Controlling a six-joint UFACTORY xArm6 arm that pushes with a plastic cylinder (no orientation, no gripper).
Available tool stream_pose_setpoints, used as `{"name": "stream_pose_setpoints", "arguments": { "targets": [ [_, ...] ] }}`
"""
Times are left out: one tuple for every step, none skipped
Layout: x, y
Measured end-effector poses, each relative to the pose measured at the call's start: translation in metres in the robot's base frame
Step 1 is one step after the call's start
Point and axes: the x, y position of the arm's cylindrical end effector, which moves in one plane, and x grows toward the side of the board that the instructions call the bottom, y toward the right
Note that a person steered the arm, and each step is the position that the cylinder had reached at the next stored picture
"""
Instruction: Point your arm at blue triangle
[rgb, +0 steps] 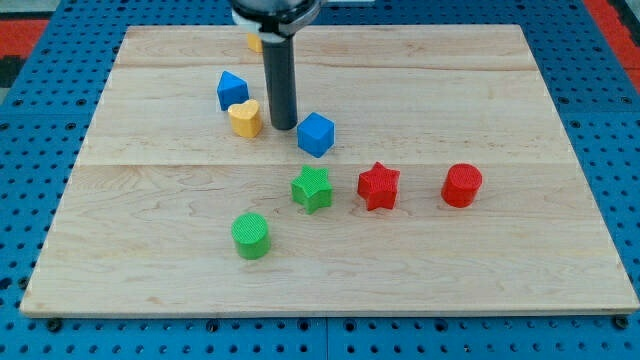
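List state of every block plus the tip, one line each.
my tip: on the board, between yellow heart and blue cube
blue triangle: flat, up-left of tip, untouched
yellow heart: just left of tip
blue cube: just right of tip
green star: free
green cylinder: upright
red star: free
red cylinder: upright
yellow block: mostly hidden behind rod

The counter (150, 250) is pale blond wood with fine grain lines, lying on a blue pegboard (30, 180) dotted with dark holes; red shows at the 11 and 1 o'clock corners. The rod is dark grey to black down to my tip (283, 126). The blue triangle (232, 90) and blue cube (316, 134) are bright blue. The heart (245, 118) is yellow-orange, like the partly hidden block (254, 43) at 12 o'clock. The green star (312, 189) and green cylinder (251, 235) show ribbed tops, as do the red star (379, 186) and red cylinder (461, 185).
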Motion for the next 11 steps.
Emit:
{"name": "stream_pose_setpoints", "arguments": {
  "targets": [
    [0.032, -0.03],
    [0.026, 0.024],
    [0.026, 0.047],
    [0.03, -0.051],
    [0.029, -0.138],
    [-0.006, -0.222],
    [-0.054, -0.224],
    [-0.081, -0.192],
    [-0.079, -0.138],
    [-0.078, -0.066],
    [-0.078, -0.046]
  ]
}}
